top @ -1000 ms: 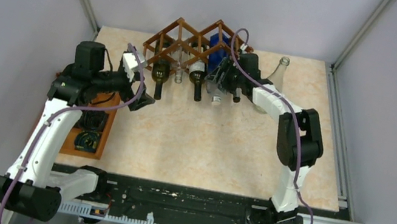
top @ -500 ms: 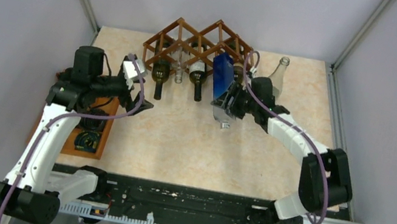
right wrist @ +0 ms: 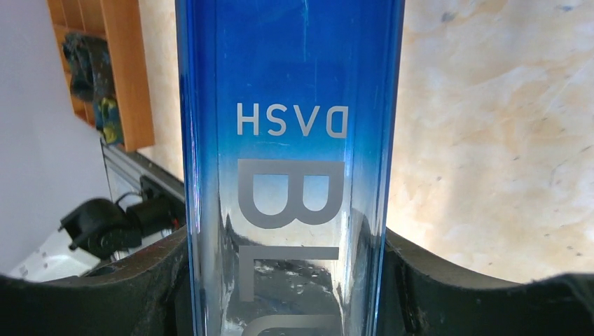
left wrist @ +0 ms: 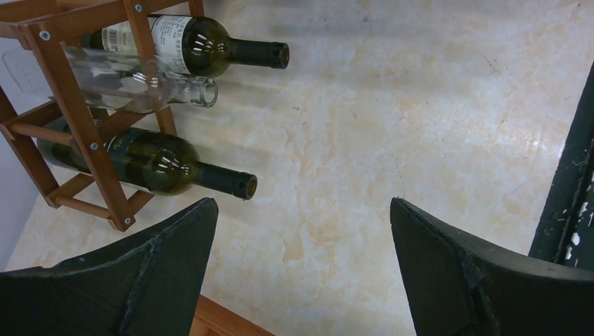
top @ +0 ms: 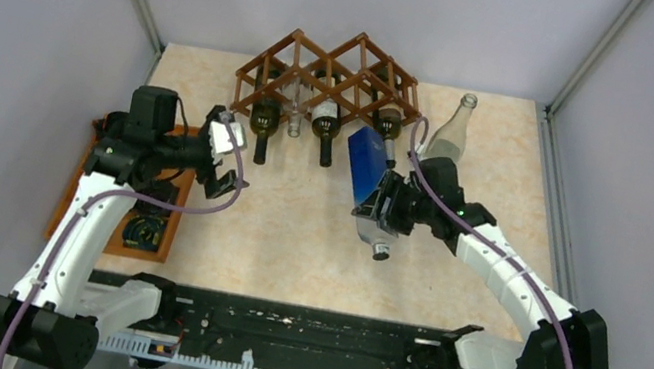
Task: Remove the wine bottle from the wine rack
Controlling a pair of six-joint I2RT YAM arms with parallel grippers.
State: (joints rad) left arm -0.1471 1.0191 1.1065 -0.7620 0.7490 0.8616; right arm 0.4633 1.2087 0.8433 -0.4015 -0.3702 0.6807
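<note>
The brown wooden lattice wine rack (top: 303,67) stands at the back of the table and holds several bottles; part of it shows in the left wrist view (left wrist: 77,112). My right gripper (top: 387,205) is shut on a blue glass bottle (top: 368,170), held tilted above the table in front of the rack, neck toward me. In the right wrist view the blue bottle (right wrist: 291,140) fills the gap between both fingers. My left gripper (top: 226,167) is open and empty, left of the rack; it also shows in the left wrist view (left wrist: 301,231), above bare table near a dark green bottle (left wrist: 150,162).
A clear glass bottle (top: 454,131) stands upright at the back right, behind my right arm. A flat orange-brown compartment tray (top: 112,238) lies at the left edge under my left arm. A clear bottle (left wrist: 140,82) and another dark bottle (left wrist: 203,49) lie in the rack.
My right gripper has pulled the blue bottle out of the rack's right side and carried it forward and right. My left gripper has drawn back slightly toward me.
</note>
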